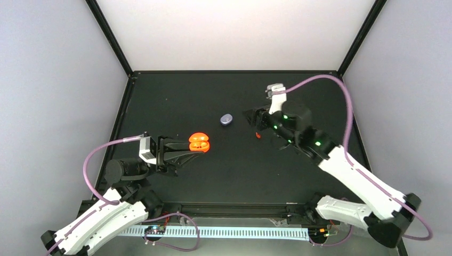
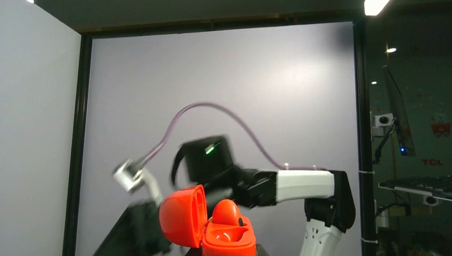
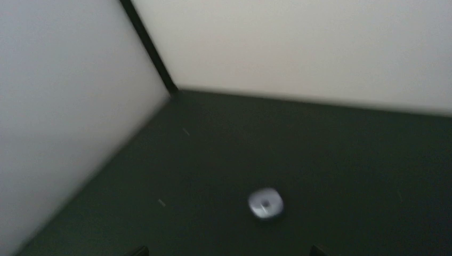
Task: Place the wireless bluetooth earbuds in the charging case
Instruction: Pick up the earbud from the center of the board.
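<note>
My left pincer [image 1: 193, 146] grips the open orange case [image 1: 200, 140]. My right pincer [image 1: 255, 121], spread wide, should next grab the red earbud [image 1: 258, 135], right of middle.

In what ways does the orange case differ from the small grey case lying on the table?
Colour: the orange case is bright orange-red, the grey case pale grey-purple.
Lid: the orange case is open, the grey case looks closed.
Support: the orange case is gripped by the left gripper, the grey case lies free on the black table.
Both are small, rounded, pebble-like cases.
</note>
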### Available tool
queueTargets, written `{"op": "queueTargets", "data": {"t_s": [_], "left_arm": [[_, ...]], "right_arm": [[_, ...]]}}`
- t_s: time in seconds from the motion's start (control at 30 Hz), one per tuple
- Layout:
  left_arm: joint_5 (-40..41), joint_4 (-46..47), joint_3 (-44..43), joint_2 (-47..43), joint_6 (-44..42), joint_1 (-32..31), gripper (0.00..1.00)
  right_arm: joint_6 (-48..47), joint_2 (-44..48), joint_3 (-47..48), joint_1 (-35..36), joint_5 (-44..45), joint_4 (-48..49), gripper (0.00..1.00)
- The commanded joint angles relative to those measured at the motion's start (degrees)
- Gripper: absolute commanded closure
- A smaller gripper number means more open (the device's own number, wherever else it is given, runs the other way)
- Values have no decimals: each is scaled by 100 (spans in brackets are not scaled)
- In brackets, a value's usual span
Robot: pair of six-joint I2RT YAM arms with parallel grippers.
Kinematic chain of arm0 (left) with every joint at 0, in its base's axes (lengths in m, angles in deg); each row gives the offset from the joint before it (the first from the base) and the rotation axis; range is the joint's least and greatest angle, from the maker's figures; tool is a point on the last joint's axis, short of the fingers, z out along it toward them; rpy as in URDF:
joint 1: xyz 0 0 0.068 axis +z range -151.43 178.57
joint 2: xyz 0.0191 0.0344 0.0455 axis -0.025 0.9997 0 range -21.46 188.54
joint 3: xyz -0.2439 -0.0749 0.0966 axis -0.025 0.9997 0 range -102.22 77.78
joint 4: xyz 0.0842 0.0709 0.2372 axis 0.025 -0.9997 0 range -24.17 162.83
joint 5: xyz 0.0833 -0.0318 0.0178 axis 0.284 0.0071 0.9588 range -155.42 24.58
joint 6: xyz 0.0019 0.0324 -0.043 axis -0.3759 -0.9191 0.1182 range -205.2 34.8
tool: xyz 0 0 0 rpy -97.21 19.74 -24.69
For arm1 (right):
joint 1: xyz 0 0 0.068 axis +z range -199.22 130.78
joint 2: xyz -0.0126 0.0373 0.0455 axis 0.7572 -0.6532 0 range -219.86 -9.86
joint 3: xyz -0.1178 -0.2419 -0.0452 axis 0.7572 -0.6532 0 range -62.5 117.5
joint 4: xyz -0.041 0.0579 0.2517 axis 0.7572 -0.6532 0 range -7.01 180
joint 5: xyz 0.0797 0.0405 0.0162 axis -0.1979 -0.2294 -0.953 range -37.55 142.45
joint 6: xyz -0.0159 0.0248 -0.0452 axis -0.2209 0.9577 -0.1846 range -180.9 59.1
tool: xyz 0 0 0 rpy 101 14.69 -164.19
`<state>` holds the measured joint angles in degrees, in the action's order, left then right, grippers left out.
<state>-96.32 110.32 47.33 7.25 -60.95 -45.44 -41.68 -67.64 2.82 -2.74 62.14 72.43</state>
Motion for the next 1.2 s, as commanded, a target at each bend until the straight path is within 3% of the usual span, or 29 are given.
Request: {"op": "queueTargets", "data": {"t_s": [0.0,0.17,0.4,0.57,1.17], "left_arm": [[70,-460,106,-373,-192,-29,98],[72,-648,224,-637,-257,-29,98],[1,-1137,189,-865,-599,-29,99],[24,-1344,207,-980,-794,-29,98],[-13,-1444,224,-918,-1144,-29,98]], "right_arm": [[809,-574,-863,-691,-462,-432,23],[1068,-1517,-1463,-1289,-688,132,27],[1249,-2765,-1523,-1724,-639,717,38],[1130,-3469,-1335,-1933,-711,898,39],[1319,-4360,-1117,-2002,-1637,1164,41]]}}
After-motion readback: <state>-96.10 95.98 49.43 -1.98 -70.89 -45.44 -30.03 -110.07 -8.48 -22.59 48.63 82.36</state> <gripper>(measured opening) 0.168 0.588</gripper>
